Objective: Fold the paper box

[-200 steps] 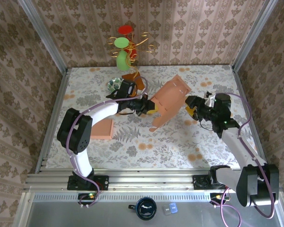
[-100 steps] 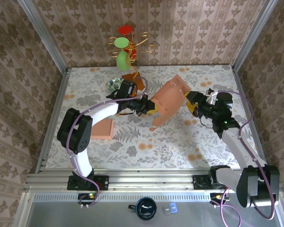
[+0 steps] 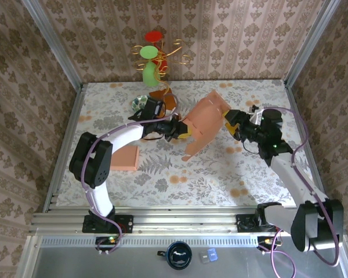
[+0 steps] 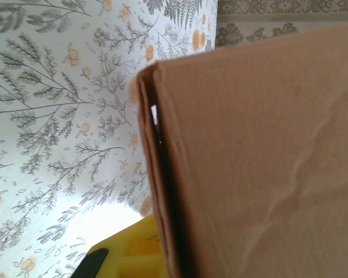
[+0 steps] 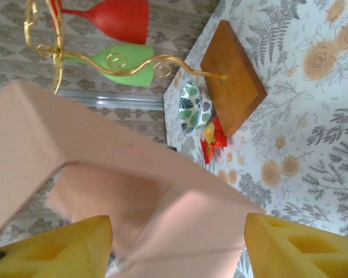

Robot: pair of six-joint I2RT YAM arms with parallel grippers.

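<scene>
Only partly folded

Box [image 3: 206, 123] hangs tilted above the mid-surface [image 3: 162, 174], its panels bent up but not closed into shape. Left tool [image 3: 178, 128] pinches its left edge. Right tool [image 3: 229, 123] is spread, fingers either side of the right panel. Closing and tucking remain, I judge. Bowl [image 3: 140, 103] behind: contents unclear.

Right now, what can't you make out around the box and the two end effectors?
The left end effector: too small in the top view. The left wrist view shows one finger, cut off by the bottom edge, so its grip is unclear.
The right end effector: open, but contact with the box is blurred in the right wrist view.
The bowl: top view, partly hidden by the left arm.
</scene>
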